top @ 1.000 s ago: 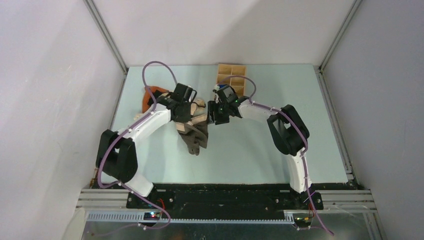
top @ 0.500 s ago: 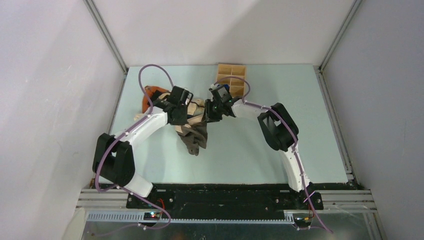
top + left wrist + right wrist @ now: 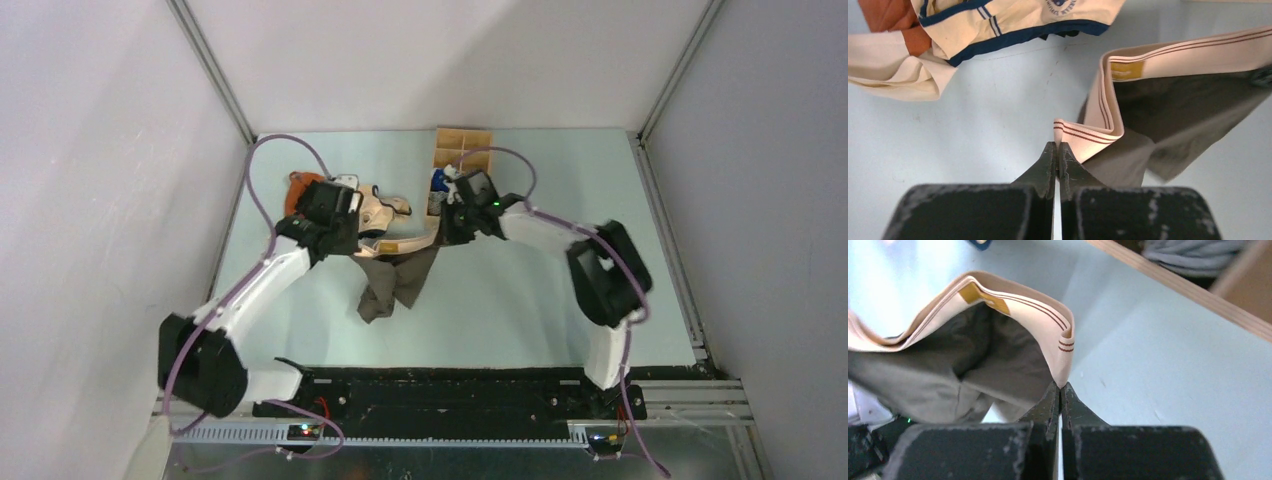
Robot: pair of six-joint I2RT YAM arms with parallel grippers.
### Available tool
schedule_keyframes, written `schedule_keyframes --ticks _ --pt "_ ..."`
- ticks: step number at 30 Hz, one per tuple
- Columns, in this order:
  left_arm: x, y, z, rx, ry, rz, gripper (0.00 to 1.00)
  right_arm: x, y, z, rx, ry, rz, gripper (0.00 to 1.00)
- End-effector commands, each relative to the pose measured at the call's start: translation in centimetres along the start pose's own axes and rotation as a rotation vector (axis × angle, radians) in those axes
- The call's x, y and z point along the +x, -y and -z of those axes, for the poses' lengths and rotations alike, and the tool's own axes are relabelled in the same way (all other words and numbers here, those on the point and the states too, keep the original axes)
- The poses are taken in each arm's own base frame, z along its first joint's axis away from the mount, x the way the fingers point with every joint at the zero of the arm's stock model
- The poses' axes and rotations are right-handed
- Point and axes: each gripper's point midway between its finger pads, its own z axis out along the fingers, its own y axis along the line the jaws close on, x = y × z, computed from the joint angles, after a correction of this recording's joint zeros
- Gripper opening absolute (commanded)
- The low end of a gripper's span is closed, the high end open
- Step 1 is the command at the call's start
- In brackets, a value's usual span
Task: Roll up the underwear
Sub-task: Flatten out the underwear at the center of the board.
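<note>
Above the middle of the surface [image 3: 540, 300], the overhead view shows the boxer briefs [image 3: 398, 282] strung by their waistband [image 3: 400, 244] between the left pincer [image 3: 355, 243] and the right pincer [image 3: 439, 232], with the legs sagging down. At the left wrist, the jaws pinch one waistband fold, near a cream-and-navy garment [image 3: 1013, 20]. At the right wrist, the jaws clamp the other end, beside a wooden divider tray [image 3: 1188, 287]. This looks like the spreading step; next, the briefs need to be laid flat and smooth before rolling.
</note>
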Motion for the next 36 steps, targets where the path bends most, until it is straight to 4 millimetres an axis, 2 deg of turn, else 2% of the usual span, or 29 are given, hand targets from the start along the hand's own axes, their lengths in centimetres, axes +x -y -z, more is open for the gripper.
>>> schedule_keyframes --ticks 1,2,3,4,5,6,7,8,9,10,11,13,14,16,18,19,21,23,25,28,33,34,36 --pt "-2.6 1.2 3.2 0.129 0.164 -0.087 0.0 -1.5 0.0 8.4 -0.039 0.107 0.11 0.0" --pt "-2.9 1.6 3.8 0.159 0.178 -0.133 0.0 -0.2 0.9 9.0 -0.027 0.085 0.094 0.0" --pt "-2.5 2.6 4.3 0.224 0.164 -0.16 0.0 -0.5 0.4 11.0 -0.045 0.123 0.103 0.0" --pt "-2.4 3.1 4.8 0.256 0.168 -0.198 0.0 1.0 0.9 11.4 -0.041 0.101 0.113 0.0" --pt "-2.0 3.8 5.4 0.31 0.163 -0.21 0.0 1.1 0.0 13.0 -0.06 0.133 0.152 0.0" --pt "-1.7 4.2 5.6 0.335 0.16 -0.212 0.0 2.6 0.4 13.0 -0.055 0.117 0.189 0.0" --pt "-1.6 4.8 6.2 0.376 0.171 -0.204 0.0 2.5 -0.5 14.5 -0.069 0.164 0.225 0.0" --pt "-1.6 5.6 6.8 0.422 0.172 -0.168 0.0 3.6 0.0 14.9 -0.062 0.161 0.21 0.0" --pt "-1.8 6.1 7.6 0.46 0.186 -0.151 0.0 3.7 -0.8 16.6 -0.094 0.192 0.218 0.0" --pt "-1.4 7.5 8.3 0.542 0.186 -0.145 0.0 4.4 -0.7 17.7 -0.095 0.205 0.224 0.0" --pt "-1.4 8.1 9.0 0.579 0.205 -0.153 0.0 5.4 -0.3 18.3 -0.079 0.183 0.216 0.0" --pt "0.4 9.9 9.6 0.658 0.21 -0.209 0.0 6.5 0.0 19.9 -0.072 0.19 0.209 0.0" --pt "0.6 10.3 9.9 0.685 0.224 -0.237 0.0 7.1 -0.1 20.9 -0.075 0.215 0.213 0.0" --pt "2.0 10.9 10.8 0.747 0.225 -0.29 0.0 8.1 -0.4 22.4 -0.084 0.227 0.213 0.0" --pt "3.3 10.6 11.7 0.77 0.229 -0.359 0.0 8.8 -0.8 23.9 -0.114 0.233 0.239 0.0" --pt "4.1 10.4 11.9 0.773 0.222 -0.409 0.0 9.2 -0.5 24.5 -0.1 0.219 0.249 0.0" --pt "4.2 10.1 13.1 0.776 0.262 -0.456 0.0 9.9 -0.1 25.7 -0.094 0.202 0.257 0.0" --pt "4.0 10.0 14.2 0.778 0.294 -0.462 0.0 11.1 -1.3 26.9 -0.167 0.182 0.26 0.0" --pt "4.3 9.6 13.4 0.745 0.263 -0.432 0.0 12.0 -2.0 27.3 -0.21 0.152 0.251 0.0" --pt "4.5 9.5 10.4 0.663 0.173 -0.326 0.0 11.7 -0.7 26.3 -0.167 0.136 0.179 0.0" --pt "2.5 9.7 5.5 0.535 0.166 -0.212 0.0 9.4 4.7 22.8 -0.031 0.103 -0.025 0.0" --pt "1.8 9.5 4.9 0.499 0.174 -0.188 0.0 8.3 5.5 22.4 -0.017 0.129 -0.046 0.0" --pt "0.6 9.6 3.0 0.453 0.18 -0.157 0.0 7.4 7.6 20.2 0.023 0.102 -0.088 0.0"
